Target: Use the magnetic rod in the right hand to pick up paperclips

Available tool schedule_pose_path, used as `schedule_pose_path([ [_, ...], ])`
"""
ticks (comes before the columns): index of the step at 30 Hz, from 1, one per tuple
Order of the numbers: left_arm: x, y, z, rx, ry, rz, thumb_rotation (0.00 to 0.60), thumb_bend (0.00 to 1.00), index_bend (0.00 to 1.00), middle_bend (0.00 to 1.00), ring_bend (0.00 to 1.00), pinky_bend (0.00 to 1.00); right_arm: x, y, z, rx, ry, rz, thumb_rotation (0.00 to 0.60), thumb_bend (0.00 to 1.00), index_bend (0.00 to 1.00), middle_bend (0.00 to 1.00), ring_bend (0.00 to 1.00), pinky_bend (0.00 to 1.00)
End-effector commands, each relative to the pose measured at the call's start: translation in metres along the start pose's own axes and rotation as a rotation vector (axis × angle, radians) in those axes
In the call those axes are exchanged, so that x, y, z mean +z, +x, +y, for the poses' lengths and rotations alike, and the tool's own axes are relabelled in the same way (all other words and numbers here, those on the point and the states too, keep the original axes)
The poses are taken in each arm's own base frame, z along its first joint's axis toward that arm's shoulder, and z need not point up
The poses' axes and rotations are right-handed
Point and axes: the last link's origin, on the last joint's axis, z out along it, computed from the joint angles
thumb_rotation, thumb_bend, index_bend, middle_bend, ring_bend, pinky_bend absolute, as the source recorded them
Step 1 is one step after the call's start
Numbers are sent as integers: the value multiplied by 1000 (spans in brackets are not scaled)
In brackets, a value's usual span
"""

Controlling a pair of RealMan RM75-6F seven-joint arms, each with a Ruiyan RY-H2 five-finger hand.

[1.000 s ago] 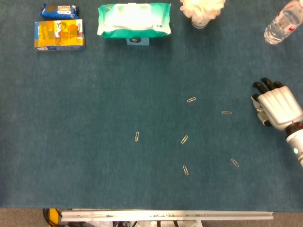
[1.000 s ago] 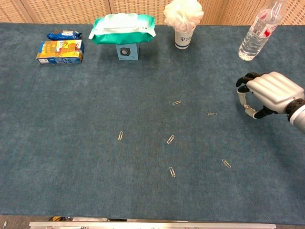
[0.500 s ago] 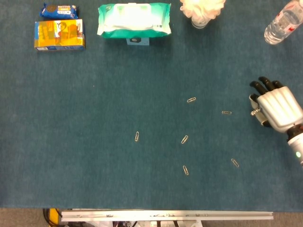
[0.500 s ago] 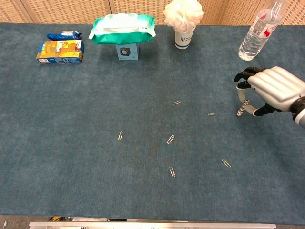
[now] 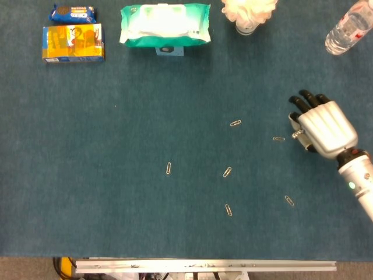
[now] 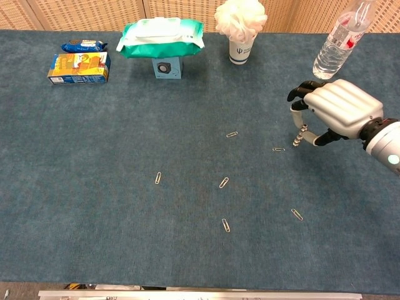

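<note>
On the dark blue felt table (image 5: 87, 192), taking the teal pack of wet wipes (image 5: 165, 23) at the far edge as landmark, six small silver wire paperclips lie scattered well in front of it and to its right: the leftmost (image 5: 168, 168) sits below the pack, the rightmost upper one (image 5: 279, 139) far right of it. Just beside that clip, the white right hand (image 5: 322, 127) curls its dark fingers around a thin beaded metal magnetic rod (image 6: 299, 136), tip down, near the clip.

Far edge: snack boxes (image 5: 73, 42), wipes pack (image 5: 165, 24), bottle (image 5: 347, 28).
</note>
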Motion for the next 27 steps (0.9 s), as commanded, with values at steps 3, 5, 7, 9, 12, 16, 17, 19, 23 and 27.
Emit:
schedule_pose_path([
  [3, -1, 1, -2, -1, 7, 2, 600, 55, 222, 160, 136, 299, 7, -2, -5, -1, 11, -10, 600, 312, 562, 244, 143, 296],
  [5, -2, 1, -2, -2, 9, 4, 600, 54, 222, 160, 136, 299, 8, -3, -7, -2, 15, -15, 600, 311, 563, 244, 143, 296],
  [7, -3, 2, -3, -2, 12, 6, 600, 54, 222, 160, 136, 299, 9, -3, -9, -2, 20, -16, 600, 311, 562, 244, 143, 296],
  [9, -3, 2, -4, -2, 15, 7, 600, 54, 222, 160, 136, 300, 9, -3, -10, -2, 25, -17, 600, 312, 562, 244, 143, 296],
  [12, -4, 3, -4, -1, 20, 9, 600, 54, 222, 160, 136, 300, 10, -3, -11, -3, 30, -19, 600, 311, 562, 244, 143, 296],
  [16, -5, 3, -5, -2, 25, 12, 600, 54, 222, 160, 136, 302, 8, -4, -14, 0, 46, -20, 600, 311, 562, 244, 143, 296],
  [17, -5, 3, -6, -3, 27, 13, 600, 54, 222, 160, 136, 302, 6, -4, -14, 0, 51, -18, 600, 312, 562, 244, 143, 296],
  [19, -5, 3, -6, -2, 30, 13, 600, 54, 222, 160, 136, 304, 1, -2, -16, 5, 64, -10, 600, 312, 562, 244, 143, 296],
  [23, -5, 3, -7, 0, 32, 11, 600, 54, 222, 160, 136, 304, -10, 0, -18, 13, 86, 14, 600, 311, 562, 244, 143, 296],
  [27, -4, 2, -7, 3, 33, 7, 600, 54, 222, 161, 136, 305, -20, 1, -20, 14, 111, 30, 600, 312, 563, 244, 143, 296],
])
